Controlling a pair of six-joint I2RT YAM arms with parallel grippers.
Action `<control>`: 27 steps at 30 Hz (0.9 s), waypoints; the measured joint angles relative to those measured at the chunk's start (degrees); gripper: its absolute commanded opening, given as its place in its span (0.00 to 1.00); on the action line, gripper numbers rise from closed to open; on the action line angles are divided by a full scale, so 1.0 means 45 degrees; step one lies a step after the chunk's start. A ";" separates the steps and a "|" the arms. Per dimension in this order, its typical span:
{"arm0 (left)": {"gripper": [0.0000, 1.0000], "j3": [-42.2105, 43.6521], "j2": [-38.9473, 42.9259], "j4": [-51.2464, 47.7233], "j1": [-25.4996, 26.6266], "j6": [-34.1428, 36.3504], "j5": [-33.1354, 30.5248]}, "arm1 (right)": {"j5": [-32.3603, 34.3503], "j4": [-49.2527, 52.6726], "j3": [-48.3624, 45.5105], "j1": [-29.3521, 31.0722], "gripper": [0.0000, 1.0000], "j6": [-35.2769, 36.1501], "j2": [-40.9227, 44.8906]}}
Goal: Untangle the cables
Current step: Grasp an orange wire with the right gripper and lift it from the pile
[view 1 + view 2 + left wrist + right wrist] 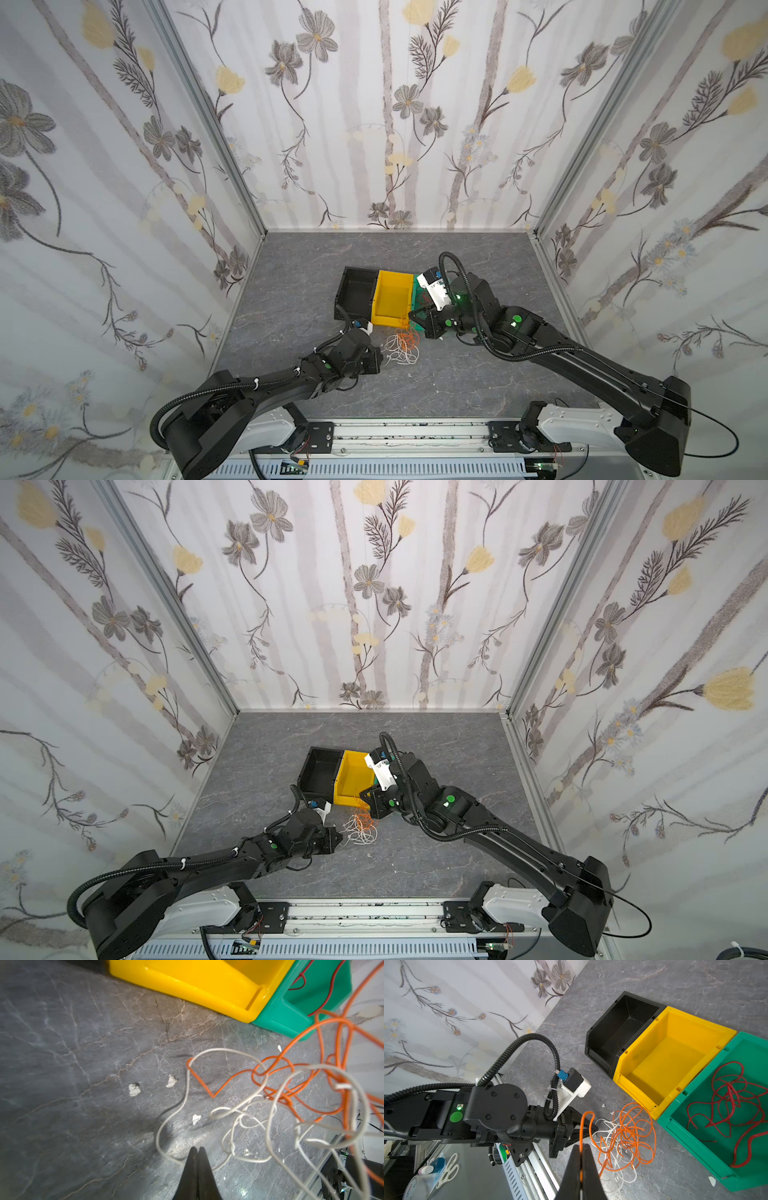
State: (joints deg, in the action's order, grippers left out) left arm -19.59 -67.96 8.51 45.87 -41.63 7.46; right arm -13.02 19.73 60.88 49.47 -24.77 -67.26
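**Cables: one colour sorted, two knotted**

Item: the cables.
- The thin, curly red wire (726, 1109) lies alone in the green plastic bin (695, 1147), at the right edge of the right wrist view. You can count that colour as done.
- The thin orange wire (629, 1132) and the thin white wire (228, 1051) lie looped through each other on the grey marble-pattern tabletop (291, 291). They sit just in front of the bins, at centre in both top views.

Grips:
- Your right gripper (581, 1148) is pinched tight on an orange strand.
- Your left gripper (197, 1149) is closed to a point. White wire leaves both sides of its tips, so judge it nipped on white.

Outstanding: parting orange from white. The yellow plastic bin (668, 1064) and the black plastic bin (618, 1028) hold nothing.

Not legible:
- The left pinch point is covered by the fingers.
- In the top views the right arm hides most of the green bin.
- The right side of the left wrist view is blurred.
- You cannot trace the wire ends or count the crossings.
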 measured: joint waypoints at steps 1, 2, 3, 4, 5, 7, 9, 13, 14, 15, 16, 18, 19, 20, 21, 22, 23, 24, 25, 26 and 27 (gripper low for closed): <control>0.03 0.0000 0.0107 -0.0029 0.0000 0.0000 -0.0019 | 0.0068 0.0015 0.0019 0.0000 0.02 0.0015 0.0097; 0.03 0.0010 0.0282 -0.0058 0.0000 0.0000 -0.0039 | 0.0194 0.0029 0.0024 -0.0005 0.02 0.0078 0.0180; 0.03 0.0010 0.0452 -0.0083 0.0000 0.0000 -0.0049 | 0.0272 0.0053 0.0024 -0.0019 0.02 0.0087 0.0199; 0.05 0.0010 0.0617 -0.0136 0.0000 0.0000 -0.0068 | 0.0277 0.0078 0.0019 -0.0024 0.02 0.0087 0.0199; 0.09 0.0010 0.0821 -0.0238 0.0000 0.0005 -0.0083 | 0.0277 0.0097 -0.0034 -0.0039 0.02 0.0087 0.0189; 0.20 0.0005 0.1268 -0.0461 0.0000 0.0010 -0.0078 | 0.0272 0.0073 -0.0233 -0.0049 0.02 0.0078 0.0141; 0.33 0.0005 0.1681 -0.0510 0.0000 0.0034 0.0000 | 0.0248 0.0063 -0.0491 -0.0058 0.02 -0.0083 0.0083; 0.52 0.0053 0.2074 0.0049 0.0126 0.0248 0.0733 | 0.0160 -0.0083 -0.0806 -0.0058 0.02 -0.0398 -0.0063; 0.55 0.0073 0.2064 0.0282 0.0219 0.0306 0.0962 | 0.0151 -0.0155 -0.0826 -0.0068 0.02 -0.0486 -0.0136; 0.58 0.0087 0.2011 0.0554 0.0335 0.0413 0.1205 | 0.0117 -0.0238 -0.0840 -0.0068 0.02 -0.0607 -0.0248; 0.60 0.0087 0.1904 0.0835 0.0452 0.0539 0.1409 | 0.0053 -0.0287 -0.0850 -0.0073 0.02 -0.0646 -0.0369; 0.62 0.0087 0.1579 0.1370 0.0680 0.0622 0.1705 | 0.0010 -0.0340 -0.0874 -0.0087 0.02 -0.0821 -0.0578; 0.63 0.0083 0.1345 0.1617 0.0801 0.0729 0.1821 | -0.0005 -0.0345 -0.0879 -0.0102 0.02 -0.0855 -0.0680; 0.63 0.0073 0.1137 0.1802 0.0889 0.0845 0.1933 | -0.0029 -0.0345 -0.0879 -0.0117 0.02 -0.0986 -0.0753; 0.62 0.0049 0.0894 0.1987 0.0981 0.0913 0.1991 | -0.0034 -0.0345 -0.0879 -0.0141 0.02 -0.1064 -0.0806; 0.61 0.0019 0.0656 0.2108 0.1054 0.0923 0.2030 | -0.0049 -0.0364 -0.0884 -0.0155 0.02 -0.1088 -0.0835; 0.60 -0.0010 0.0442 0.2200 0.1103 0.0967 0.2025 | -0.0092 -0.0384 -0.0889 -0.0160 0.02 -0.1166 -0.0845; 0.58 -0.0058 0.0180 0.2302 0.1146 0.1010 0.2021 | -0.0136 -0.0427 -0.0908 -0.0165 0.02 -0.1195 -0.0860; 0.56 -0.0112 -0.0092 0.2380 0.1171 0.1093 0.2021 | -0.0141 -0.0442 -0.0918 -0.0185 0.02 -0.1302 -0.0860; 0.54 -0.0146 -0.0272 0.2404 0.1195 0.1171 0.1996 | -0.0151 -0.0447 -0.0928 -0.0209 0.02 -0.1331 -0.0850; 0.53 -0.0180 -0.0486 0.2424 0.1214 0.1195 0.1919 | -0.0189 -0.0447 -0.0937 -0.0248 0.02 -0.1394 -0.0821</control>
State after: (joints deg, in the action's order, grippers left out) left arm -20.40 -70.15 19.42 51.33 -36.25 16.10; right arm -13.87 17.72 56.66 48.36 -31.05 -70.96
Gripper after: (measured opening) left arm 0.551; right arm 0.048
